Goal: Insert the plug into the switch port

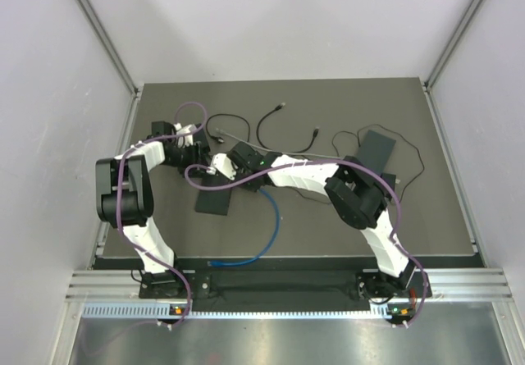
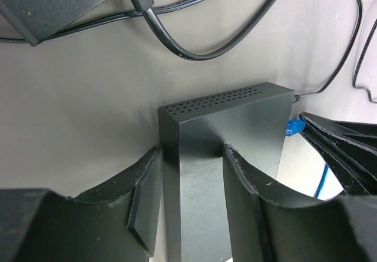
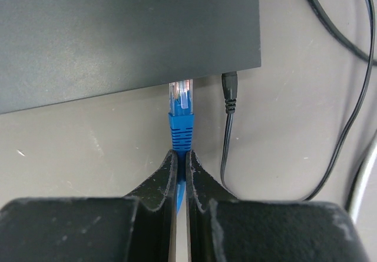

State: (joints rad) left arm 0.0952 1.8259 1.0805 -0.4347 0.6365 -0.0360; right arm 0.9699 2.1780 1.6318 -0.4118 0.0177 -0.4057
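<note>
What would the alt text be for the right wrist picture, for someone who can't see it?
The right end effector pinches a blue cable whose clear plug reaches the edge of a dark switch. A black cord meets the same edge beside it.

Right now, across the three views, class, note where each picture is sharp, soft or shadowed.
Right wrist: plug crisp, soft shadow under the switch edge. Left wrist: switch sharp, left gripper dark and slightly soft. Top external: even light, no glare, plug too small to judge.
</note>
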